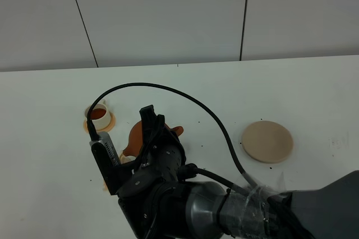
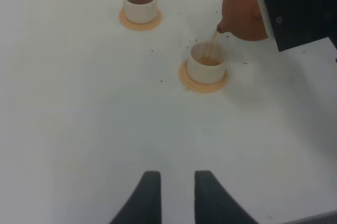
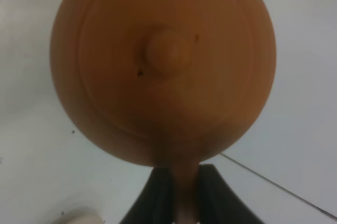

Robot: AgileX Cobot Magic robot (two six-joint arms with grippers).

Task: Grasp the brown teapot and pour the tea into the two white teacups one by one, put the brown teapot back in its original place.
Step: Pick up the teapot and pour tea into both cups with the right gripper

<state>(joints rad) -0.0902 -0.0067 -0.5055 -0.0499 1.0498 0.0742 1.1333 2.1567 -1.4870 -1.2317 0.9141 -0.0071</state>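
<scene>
The brown teapot hangs tilted in the air, and my right gripper is shut on its loop handle. In the left wrist view the teapot sends a thin stream of tea from its spout into the nearer white teacup on its orange-tan saucer. The other teacup, seen in the high view as the cup, holds tea. In the high view my right arm hides the cup under the teapot. The beige coaster lies bare at the right. My left gripper stands open and empty, well short of the cups.
The white table runs back to a panelled wall. My right arm and its black cable stretch across the middle toward the left side. Small dark specks lie around the cups and the coaster.
</scene>
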